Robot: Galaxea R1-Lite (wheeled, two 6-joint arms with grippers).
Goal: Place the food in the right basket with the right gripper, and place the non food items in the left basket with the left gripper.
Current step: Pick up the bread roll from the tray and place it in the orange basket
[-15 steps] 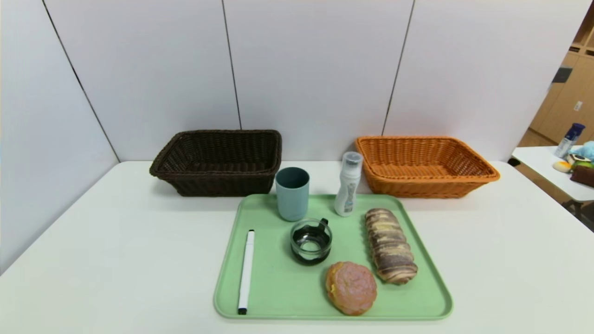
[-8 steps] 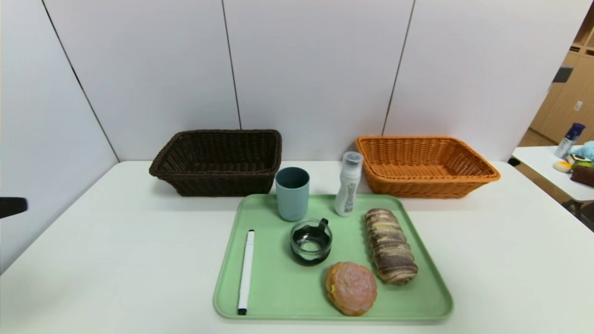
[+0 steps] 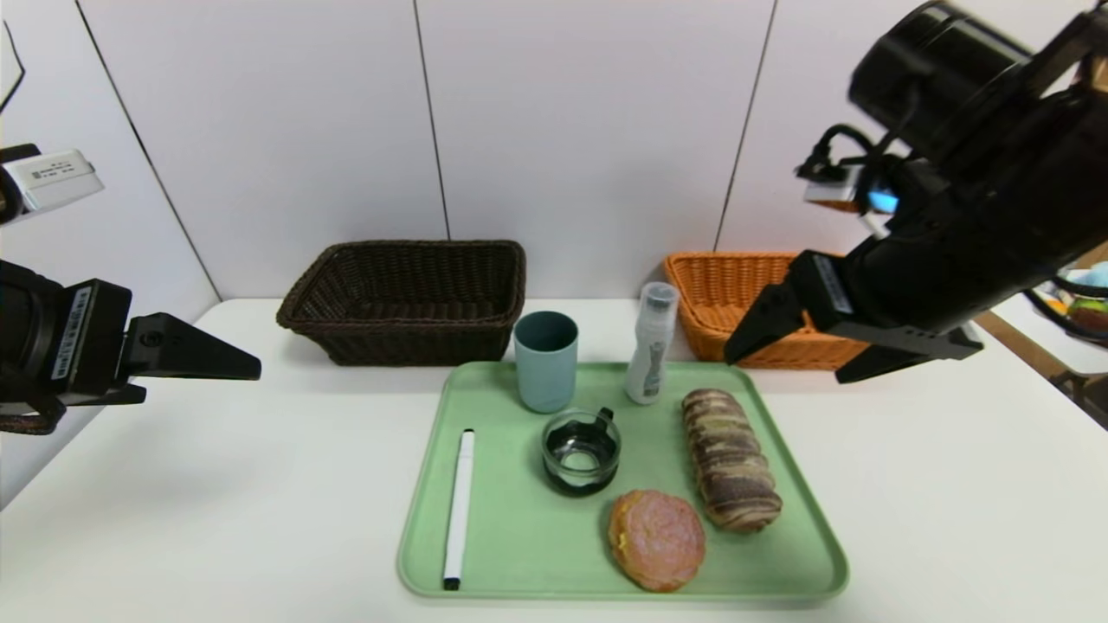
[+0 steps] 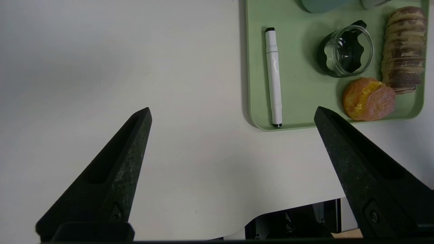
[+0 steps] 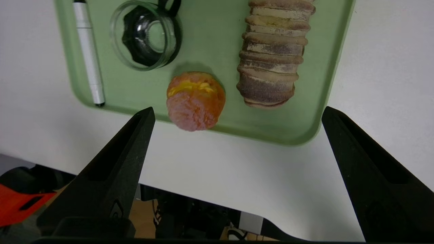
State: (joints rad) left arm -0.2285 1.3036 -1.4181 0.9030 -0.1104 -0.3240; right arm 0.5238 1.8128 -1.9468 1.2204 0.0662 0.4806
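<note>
- While all items sit on green tray (image 3: 519,554), left gripper (image 4: 234,113) hangs spread wide at its nine o'clock.
- Right gripper (image 3: 783,350) wide apart, empty, at two o'clock.

Open table (image 3: 216,484) left of tray (image 3: 511,554)

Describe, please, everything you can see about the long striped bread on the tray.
The long bread is a soft-looking loaf with brown and cream stripes running across it in ridges. It lies flat on the right part of the green tray, pointing from the back towards the front. It looks whole. The round bun lies near its front end, seemingly apart from it. No gripper touches it.
</note>
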